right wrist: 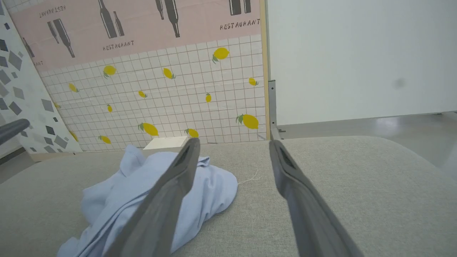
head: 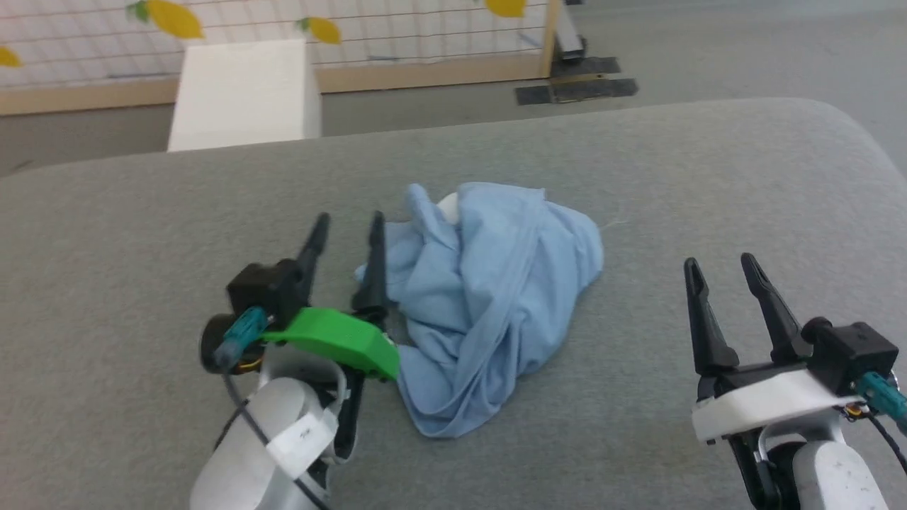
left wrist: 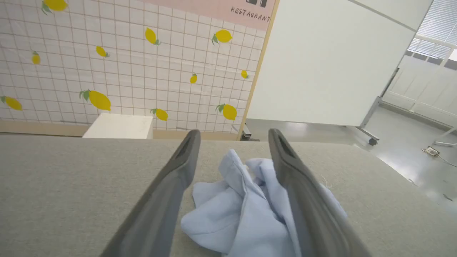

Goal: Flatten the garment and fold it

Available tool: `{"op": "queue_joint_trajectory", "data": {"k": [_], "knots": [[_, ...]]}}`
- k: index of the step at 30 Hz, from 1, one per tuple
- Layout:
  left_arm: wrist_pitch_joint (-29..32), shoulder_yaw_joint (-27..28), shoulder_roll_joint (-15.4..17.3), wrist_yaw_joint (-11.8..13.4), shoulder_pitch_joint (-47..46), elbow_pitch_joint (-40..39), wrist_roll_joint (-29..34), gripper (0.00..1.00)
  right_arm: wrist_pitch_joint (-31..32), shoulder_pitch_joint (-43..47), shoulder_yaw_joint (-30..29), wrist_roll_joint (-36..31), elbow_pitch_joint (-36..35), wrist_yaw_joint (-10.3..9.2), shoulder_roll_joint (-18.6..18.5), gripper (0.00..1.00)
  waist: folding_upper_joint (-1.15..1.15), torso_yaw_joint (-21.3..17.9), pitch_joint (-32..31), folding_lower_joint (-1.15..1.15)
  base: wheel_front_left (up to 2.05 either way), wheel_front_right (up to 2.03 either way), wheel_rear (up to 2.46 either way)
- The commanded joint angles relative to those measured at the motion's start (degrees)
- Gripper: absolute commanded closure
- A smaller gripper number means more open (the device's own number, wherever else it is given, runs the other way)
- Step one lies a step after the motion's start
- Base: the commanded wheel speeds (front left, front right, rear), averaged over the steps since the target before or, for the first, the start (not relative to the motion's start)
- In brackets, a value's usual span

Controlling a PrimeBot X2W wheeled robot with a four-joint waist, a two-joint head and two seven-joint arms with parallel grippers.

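The garment (head: 489,297), a light blue shirt, lies crumpled in a heap on the grey padded surface (head: 142,234), a bit of white showing near its top. My left gripper (head: 347,227) stands open right at the heap's left edge, its right finger raised clear of the cloth. From the left wrist, the garment (left wrist: 232,214) bunches between and below the spread fingers, nothing clamped. My right gripper (head: 721,265) is open well to the right, apart from the cloth. In the right wrist view the garment (right wrist: 214,185) lies to the left, partly behind the left finger.
A white box (head: 244,92) stands on the floor beyond the surface's far edge, before a lemon-print tiled wall (left wrist: 125,71). A white panel on wheels (left wrist: 328,60) stands to the right. The grey surface's rounded corner (head: 850,134) drops off at the far right.
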Motion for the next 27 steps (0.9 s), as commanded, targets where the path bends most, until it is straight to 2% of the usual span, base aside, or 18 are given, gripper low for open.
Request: {"op": "queue_joint_trajectory", "data": {"k": [1,5,10,14,18,21,22,23,24,25,27], "knots": [[-1.9,1.09,0.69,0.84,1.39,-0.57,1.25,0.0,0.85,-1.61,0.21,1.12,-0.51,-0.09,0.06,0.0,0.0,4.69,0.33,0.0,0.0,0.0,0.0],[-3.56,3.38,0.75,1.78,3.8,-1.94,4.11,0.0,6.91,-4.17,1.67,5.53,0.09,-0.09,0.06,0.0,0.0,7.86,1.74,0.0,0.0,0.0,0.0],[-3.69,7.94,-1.34,0.86,6.3,-5.44,8.89,0.0,23.09,-7.43,3.04,7.91,3.26,-0.09,0.06,0.0,0.0,11.52,3.97,0.0,0.0,0.0,0.0],[-3.7,10.38,-3.81,-0.58,8.0,-6.44,11.54,0.0,33.72,-9.53,2.78,10.8,4.82,-0.09,0.06,0.0,0.0,13.84,5.69,0.0,0.0,0.0,0.0],[-3.71,11.84,-5.66,-2.3,8.74,-6.42,12.81,0.0,39.59,-11.86,1.45,13.93,6.37,-0.09,0.06,0.0,0.0,15.68,7.16,0.0,0.0,0.0,0.0],[-3.71,12.23,-6.41,-3.56,8.83,-5.48,13.37,0.0,42.23,-13.54,0.53,13.47,8.34,-0.09,0.06,0.0,0.0,16.58,7.66,0.0,0.0,0.0,0.0],[-3.71,12.42,-6.63,-3.92,8.77,-5.24,13.5,0.0,42.82,-14.22,0.49,13.57,8.95,-0.09,0.06,0.2,0.0,16.8,7.75,0.0,0.0,0.0,0.0],[-3.71,12.58,-6.77,-4.16,8.73,-5.08,13.61,0.0,42.92,-14.79,0.53,13.95,9.28,-0.09,0.06,0.53,0.0,16.94,7.79,0.0,0.0,0.0,0.0],[-3.71,12.78,-6.92,-4.41,8.71,-4.89,13.73,0.0,42.47,-15.52,0.78,14.41,9.38,-0.09,0.06,0.75,0.0,17.04,7.76,0.0,0.0,0.0,0.0],[-3.71,12.94,-7.01,-4.57,8.72,-4.77,13.82,0.0,41.35,-16.14,0.88,14.81,9.15,-0.09,0.06,1.0,0.0,17.05,7.7,0.0,0.0,0.0,0.0],[-3.71,13.45,-7.16,-4.81,8.93,-4.44,13.95,0.0,39.1,-16.83,1.26,16.13,8.98,-0.09,0.06,1.0,0.0,16.74,7.21,0.0,0.0,0.0,0.0]]}}
